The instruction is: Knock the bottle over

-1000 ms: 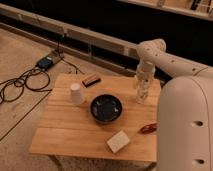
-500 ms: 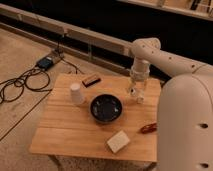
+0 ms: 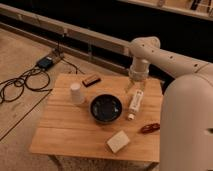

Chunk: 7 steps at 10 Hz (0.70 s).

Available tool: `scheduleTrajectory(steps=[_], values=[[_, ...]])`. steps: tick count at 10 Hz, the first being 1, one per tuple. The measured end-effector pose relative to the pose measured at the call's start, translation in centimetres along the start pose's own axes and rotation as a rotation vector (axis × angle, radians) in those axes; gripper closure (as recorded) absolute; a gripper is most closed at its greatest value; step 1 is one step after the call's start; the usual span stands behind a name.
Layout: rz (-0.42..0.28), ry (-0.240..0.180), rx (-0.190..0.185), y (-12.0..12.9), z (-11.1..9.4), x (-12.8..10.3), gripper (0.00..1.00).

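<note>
1. Presently, camera view, task item: the bottle point(image 3: 135, 102) lies flat on the tabletop point(image 3: 75, 132), just to the right of the dark bowl point(image 3: 106, 108) and in the right half of the surface. Long axis runs roughly front-to-back along the tabletop, tilted slightly; the light cap end points toward the near edge, the base toward the far edge and the arm.

2. Same view, gripper point(image 3: 136, 82): hangs from the white arm just above the far end of the bottle, near the tabletop's back edge. It is partly open; it does not appear to be carrying the bottle.

3. Same view, other entries: white cup point(image 3: 76, 93) upright left of the bowl; small dark bar-shaped object point(image 3: 91, 80) near the far edge; pale sponge-like block point(image 3: 118, 141) near the front; reddish-brown item point(image 3: 149, 128) near the right edge.

4. Judgement, step in hand: the bottle reads as toppled, so the task looks essentially complete (only a clean retreat is left). Doing it well means lifting the gripper straight up and away, without brushing the bottle's base, since a nudge along or across its long axis could roll it toward the bowl or the right edge.
</note>
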Motion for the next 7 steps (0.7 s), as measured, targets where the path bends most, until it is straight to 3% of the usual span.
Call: scheduleTrajectory(steps=[7], values=[[0.004, -0.008, -0.007, 0.18, -0.01, -0.04, 0.35]])
